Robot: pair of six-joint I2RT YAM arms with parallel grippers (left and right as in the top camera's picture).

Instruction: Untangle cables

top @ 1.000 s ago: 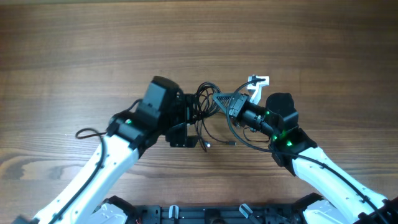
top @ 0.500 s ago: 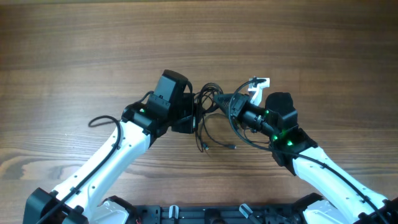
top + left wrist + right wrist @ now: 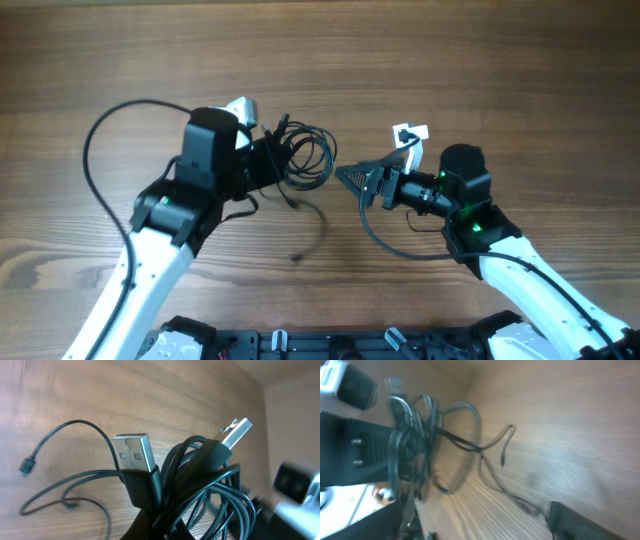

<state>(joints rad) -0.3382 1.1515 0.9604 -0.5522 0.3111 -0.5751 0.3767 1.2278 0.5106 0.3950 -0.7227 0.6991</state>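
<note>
While the left gripper (image 3: 262,162) clamps the bundled cables (image 3: 200,465), the right gripper (image 3: 350,178) stands apart from them; its jaws are wide open.

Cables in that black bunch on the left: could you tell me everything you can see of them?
The cables are thin, black, plastic-coated wires, tangled into a bunch of overlapping loops. The left gripper pinches the bunch at one side. One loose strand trails from it across the wooden table and ends in a small plug. In the left wrist view, two flat USB plugs with silvery metal ends stick out of the bunch.
</note>
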